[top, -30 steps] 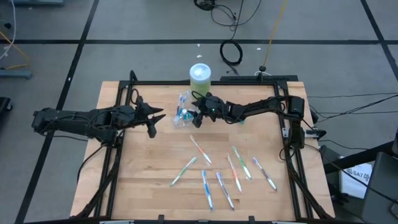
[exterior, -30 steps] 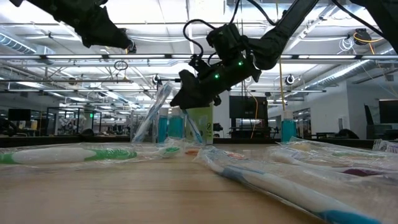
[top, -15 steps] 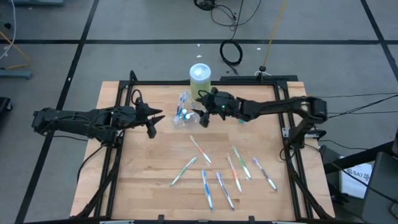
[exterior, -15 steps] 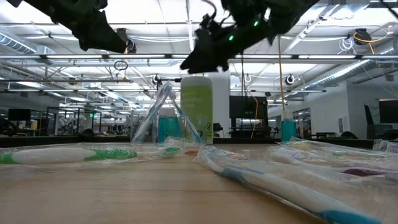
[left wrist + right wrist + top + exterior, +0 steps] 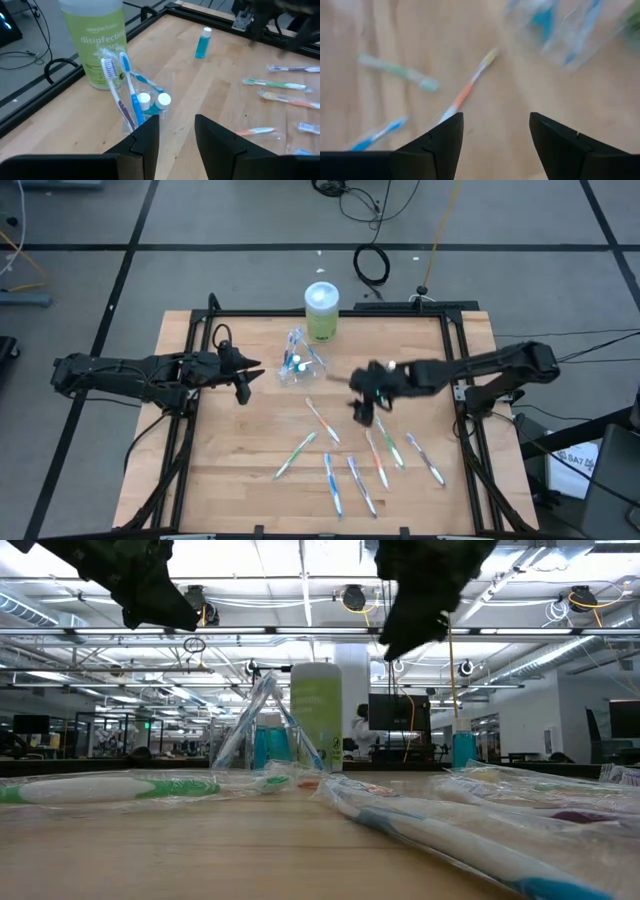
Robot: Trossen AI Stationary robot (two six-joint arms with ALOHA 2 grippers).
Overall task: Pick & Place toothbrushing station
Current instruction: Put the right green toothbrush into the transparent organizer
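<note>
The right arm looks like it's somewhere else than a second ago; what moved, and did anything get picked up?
The right gripper swung away from the clear cup and the green bottle, toward the loose toothbrushes nearer the table's middle. Its fingers are open and empty; nothing was picked up. The left gripper stayed beside the cup, open. Cup, bottle and scattered toothbrushes lie where they were.

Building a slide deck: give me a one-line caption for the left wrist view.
Left gripper, open, faces the clear cup of toothbrushes beside a green disinfecting-wipes container.
</note>
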